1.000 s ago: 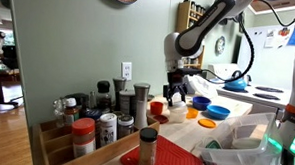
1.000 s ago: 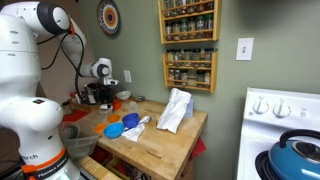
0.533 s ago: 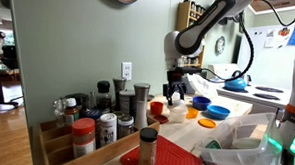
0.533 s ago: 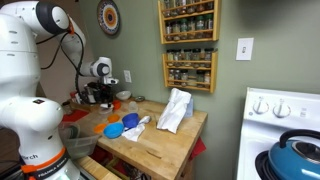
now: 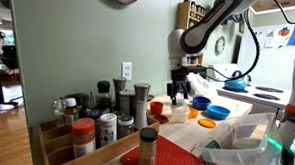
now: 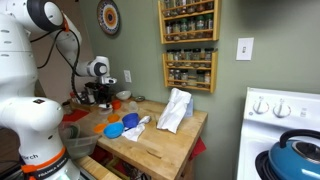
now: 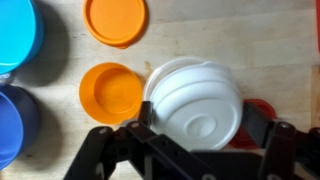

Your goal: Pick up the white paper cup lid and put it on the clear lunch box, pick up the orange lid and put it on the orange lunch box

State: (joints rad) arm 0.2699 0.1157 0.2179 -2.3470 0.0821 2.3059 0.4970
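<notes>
Wrist view: 1 white paper cup lid (image 7: 195,97) at centre, between fingers of end effector (image 7: 197,118) at its 9 and 3 o'clock; clamped or merely straddling, cannot tell. 1 orange lunch box (image 7: 110,92) just beside, at 9 o'clock of it. 1 orange lid (image 7: 115,20) at 11 o'clock. 2 blue bowls (image 7: 15,30) farther out toward 9 o'clock. All but the white lid on wooden desk (image 7: 270,40).

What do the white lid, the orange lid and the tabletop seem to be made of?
White lid: probably thin plastic, slightly glossy, with moulded rings. Orange lid: likely plastic, smooth, with a uniform colour. Tabletop: looks like wood, pale brown with faint streaks.
</notes>
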